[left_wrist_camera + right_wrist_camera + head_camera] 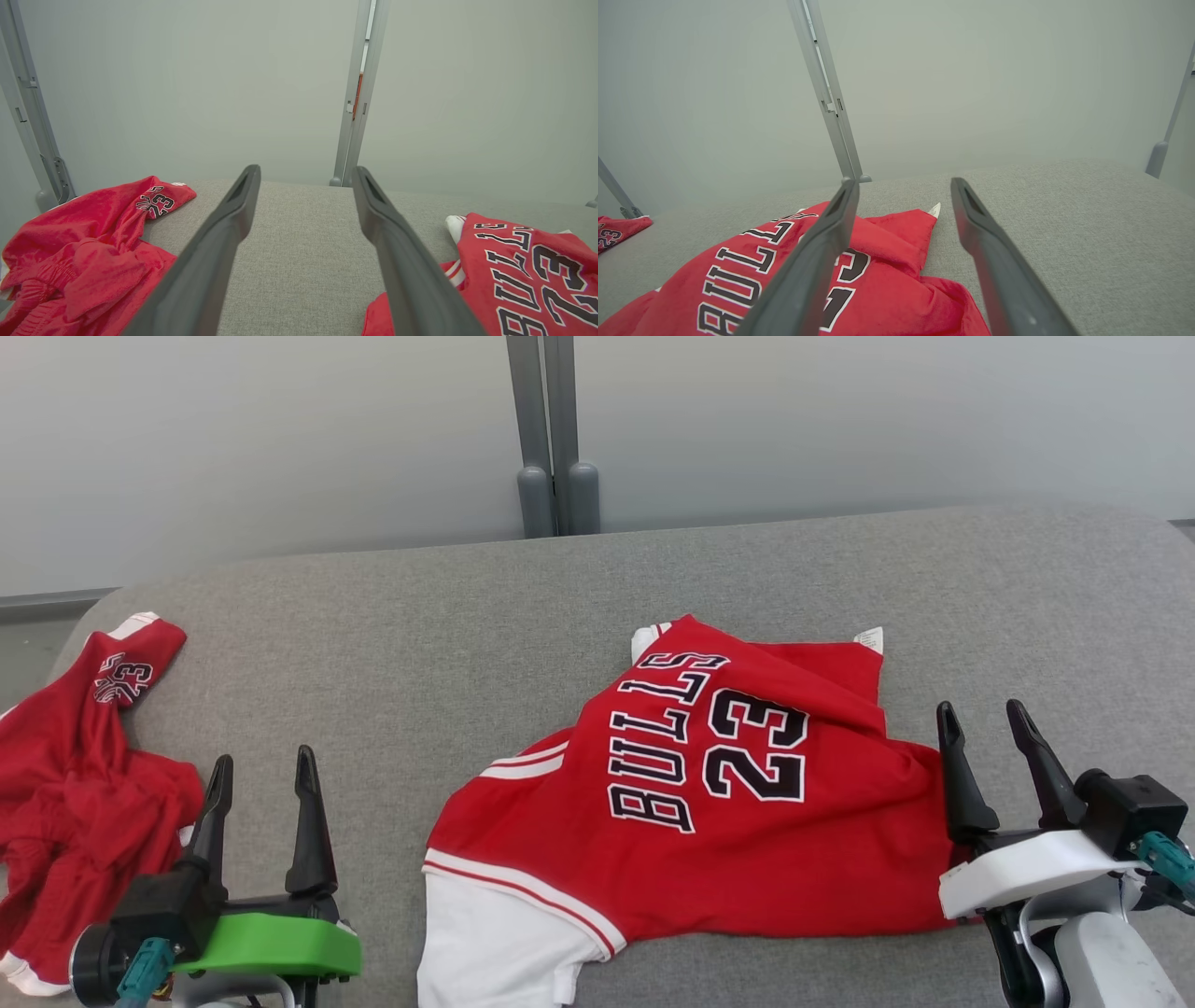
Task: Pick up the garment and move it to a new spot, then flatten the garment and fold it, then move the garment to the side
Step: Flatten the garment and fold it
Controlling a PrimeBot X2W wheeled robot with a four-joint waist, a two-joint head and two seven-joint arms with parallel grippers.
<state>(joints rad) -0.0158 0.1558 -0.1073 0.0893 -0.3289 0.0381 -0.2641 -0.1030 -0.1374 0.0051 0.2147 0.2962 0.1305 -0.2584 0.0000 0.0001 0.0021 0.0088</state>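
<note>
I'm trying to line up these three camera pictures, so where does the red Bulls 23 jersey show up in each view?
Head view: the jersey lies spread from the centre to the right, lettering sideways.
Left wrist view: the jersey is in the lower right corner.
Right wrist view: the jersey covers the lower left, reaching the bottom middle.
Shared landmark: the grey upright post at the back wall.

This looks like a bare lab test booth rather than a home: plain pale wall panels [280, 439] joined by grey metal posts [527, 429] close off the far edge of a grey fabric-covered table [373, 644].
</note>
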